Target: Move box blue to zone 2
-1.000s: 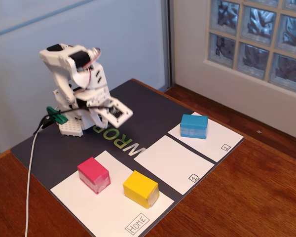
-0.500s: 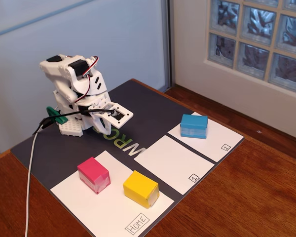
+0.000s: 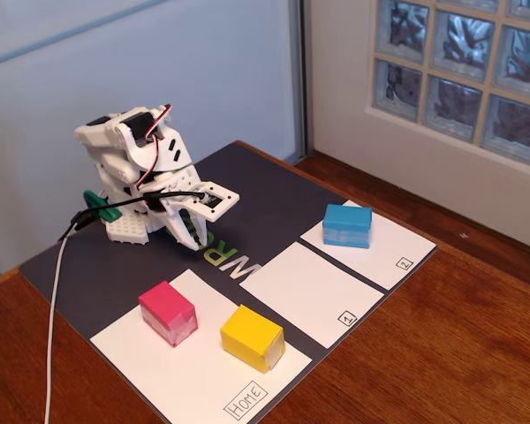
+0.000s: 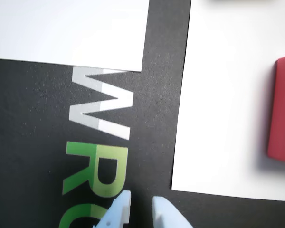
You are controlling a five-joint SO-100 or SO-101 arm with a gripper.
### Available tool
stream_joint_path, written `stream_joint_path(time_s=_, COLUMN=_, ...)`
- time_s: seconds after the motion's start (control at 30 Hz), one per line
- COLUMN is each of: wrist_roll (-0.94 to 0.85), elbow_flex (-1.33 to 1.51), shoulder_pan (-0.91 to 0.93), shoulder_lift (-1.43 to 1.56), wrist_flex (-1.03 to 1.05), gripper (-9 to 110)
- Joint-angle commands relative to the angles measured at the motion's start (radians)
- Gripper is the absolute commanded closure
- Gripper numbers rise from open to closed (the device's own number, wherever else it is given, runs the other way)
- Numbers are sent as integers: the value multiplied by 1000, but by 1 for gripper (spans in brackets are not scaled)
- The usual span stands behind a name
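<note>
The box blue is sitting on zone 2, up at its far end and well apart from the hand, which hangs low over the dark mat near the arm's base with its fingertips just slightly apart and nothing between them. Looks like a light, stiff little paper-wrapped block, maybe a bit slick. I'd pinch it across the two long flat sides around mid-height, squarely, so it doesn't twist out.

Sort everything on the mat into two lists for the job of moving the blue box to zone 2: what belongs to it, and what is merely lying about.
Belongs to the job:
- blue box, already on zone 2
- zone 2 sheet
- gripper

Lying about:
- pink block
- yellow block
- zone 1 sheet
- Home sheet
</note>
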Motion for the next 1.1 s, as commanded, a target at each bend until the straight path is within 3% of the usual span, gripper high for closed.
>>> stream_joint_path(time_s=0.0, wrist_roll=-2, elbow_flex=49, shoulder_pan=14, shoulder_lift=52, wrist_flex=14, gripper=100)
stream_joint_path(time_s=1.07, wrist_roll=14, elbow_flex=49, shoulder_pan=9, shoulder_lift=52, wrist_flex=15, gripper=102)
